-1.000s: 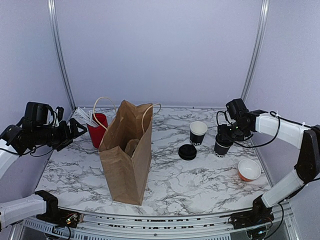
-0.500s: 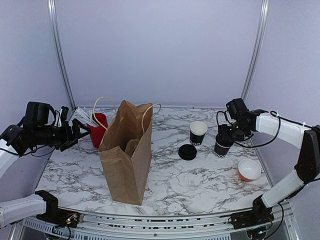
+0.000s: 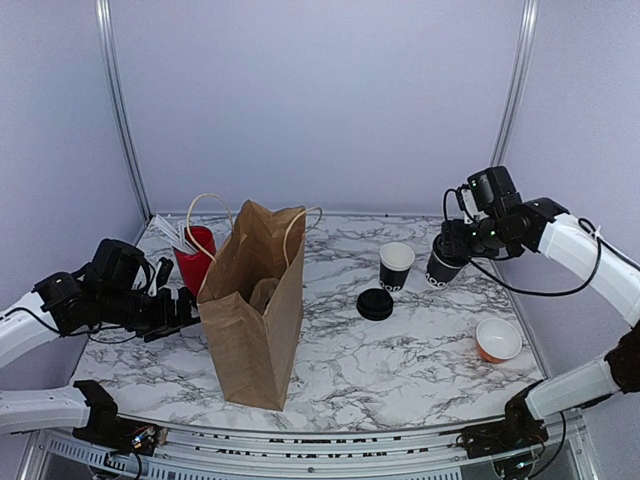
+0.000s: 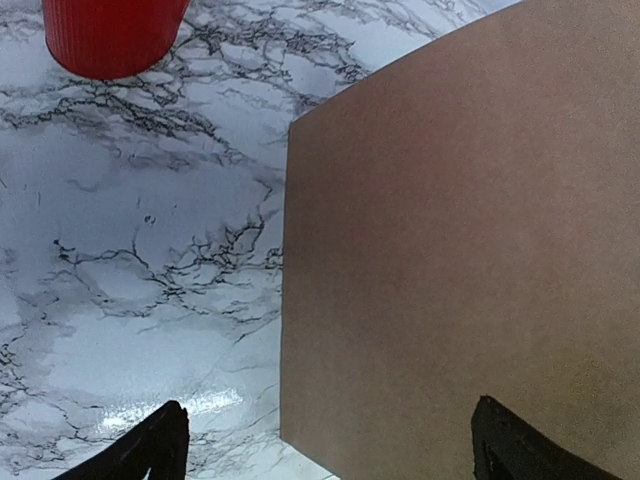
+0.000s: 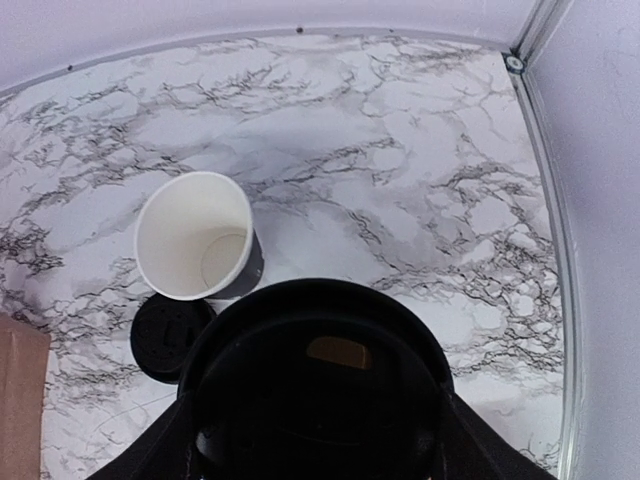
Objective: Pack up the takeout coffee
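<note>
The takeout coffee, a black paper cup with a black lid, hangs above the table at the right, with my right gripper shut on it. In the right wrist view its lid fills the bottom between my fingers. My left gripper is open and low beside the left wall of the brown paper bag. In the left wrist view the bag's wall fills the right half, and my left gripper straddles its near corner without touching it.
An open black cup with a white inside stands mid-table, a loose black lid lying in front of it. A red cup with white sticks stands behind the bag on the left. An orange bowl sits front right.
My right arm has lifted the lidded cup off the table and raised it slightly. My left arm has dropped and moved right, up to the bag's left side.
</note>
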`<action>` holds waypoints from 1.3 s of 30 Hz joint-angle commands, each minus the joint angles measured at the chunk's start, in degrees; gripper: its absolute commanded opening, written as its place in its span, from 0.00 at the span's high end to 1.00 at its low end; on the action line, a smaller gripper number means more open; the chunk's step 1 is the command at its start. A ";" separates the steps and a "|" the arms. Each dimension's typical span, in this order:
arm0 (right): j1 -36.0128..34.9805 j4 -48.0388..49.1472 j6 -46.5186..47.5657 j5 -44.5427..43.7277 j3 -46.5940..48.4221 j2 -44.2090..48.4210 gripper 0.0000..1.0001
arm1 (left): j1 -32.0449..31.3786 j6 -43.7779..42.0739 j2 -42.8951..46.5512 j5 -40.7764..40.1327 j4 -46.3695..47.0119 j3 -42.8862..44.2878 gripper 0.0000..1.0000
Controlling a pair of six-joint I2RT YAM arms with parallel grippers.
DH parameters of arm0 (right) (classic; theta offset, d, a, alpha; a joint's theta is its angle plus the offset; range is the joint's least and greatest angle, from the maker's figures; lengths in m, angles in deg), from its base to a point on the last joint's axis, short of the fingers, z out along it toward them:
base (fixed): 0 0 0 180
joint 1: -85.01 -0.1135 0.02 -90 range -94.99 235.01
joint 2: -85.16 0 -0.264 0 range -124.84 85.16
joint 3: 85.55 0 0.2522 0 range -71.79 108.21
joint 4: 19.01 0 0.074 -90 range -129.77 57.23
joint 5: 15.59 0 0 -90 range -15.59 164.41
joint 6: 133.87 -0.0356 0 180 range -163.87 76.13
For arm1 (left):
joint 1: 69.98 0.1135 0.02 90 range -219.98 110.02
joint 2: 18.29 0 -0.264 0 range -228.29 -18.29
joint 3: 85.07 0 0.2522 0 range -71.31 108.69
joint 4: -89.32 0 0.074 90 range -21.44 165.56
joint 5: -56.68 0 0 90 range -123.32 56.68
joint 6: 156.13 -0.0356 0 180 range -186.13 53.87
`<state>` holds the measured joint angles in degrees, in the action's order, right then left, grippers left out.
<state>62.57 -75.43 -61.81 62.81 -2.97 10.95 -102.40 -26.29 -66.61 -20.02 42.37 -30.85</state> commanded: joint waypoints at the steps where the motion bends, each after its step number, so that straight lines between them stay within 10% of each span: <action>1: -3.26 -3.51 -1.28 -0.56 6.53 2.58 0.39 | -2.41 5.00 -1.12 -4.12 3.60 -4.47 0.01; 39: -40.68 -6.36 -2.73 -3.11 57.48 -15.81 0.39 | -27.21 19.54 -21.74 -14.01 23.77 -11.54 0.01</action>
<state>23.91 -84.06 -64.84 60.58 50.91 -3.22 -127.47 -8.39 -85.23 -33.53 62.43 -44.22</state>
